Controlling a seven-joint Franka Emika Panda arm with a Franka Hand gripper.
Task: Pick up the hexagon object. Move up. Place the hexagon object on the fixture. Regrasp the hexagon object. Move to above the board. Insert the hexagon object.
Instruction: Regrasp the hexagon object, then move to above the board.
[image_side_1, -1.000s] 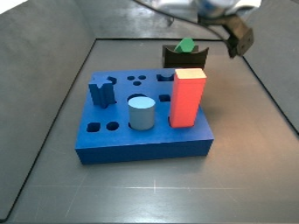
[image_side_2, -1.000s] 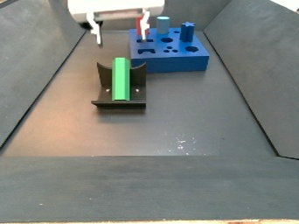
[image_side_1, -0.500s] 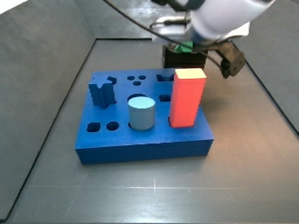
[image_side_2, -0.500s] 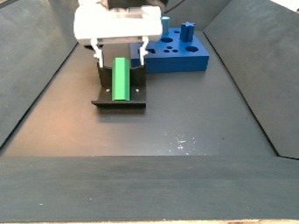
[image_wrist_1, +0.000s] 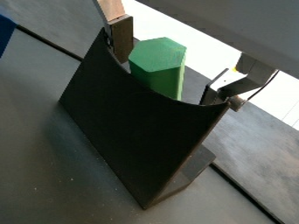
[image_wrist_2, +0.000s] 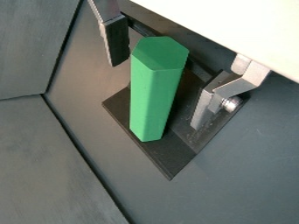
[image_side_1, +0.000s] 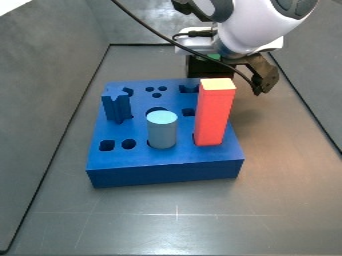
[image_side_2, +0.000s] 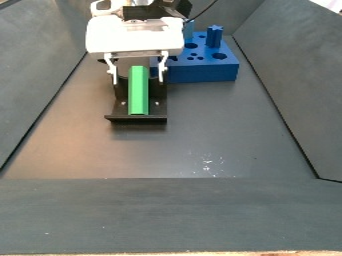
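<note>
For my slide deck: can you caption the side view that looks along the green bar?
The open tool straddles the hexagon object resting on the fixture, with the board behind.

The gripper (image_wrist_2: 176, 74) sits low over the fixture (image_side_2: 136, 108) with its jaws apart, one finger (image_wrist_2: 115, 38) on each side of the hexagon object (image_wrist_2: 155, 87). A narrow gap shows between each pad and the green bar. Under the jaws, the fixture's dark plate (image_wrist_1: 138, 122) is still some way down. Behind the jaws stands the board (image_side_2: 203, 60), carrying a tall red block (image_side_1: 215, 113) and a pale blue cylinder (image_side_1: 162, 129). To both sides of the jaws the tray floor (image_side_2: 201, 160) lies open as far as the sloped walls (image_side_2: 40, 90)
</note>
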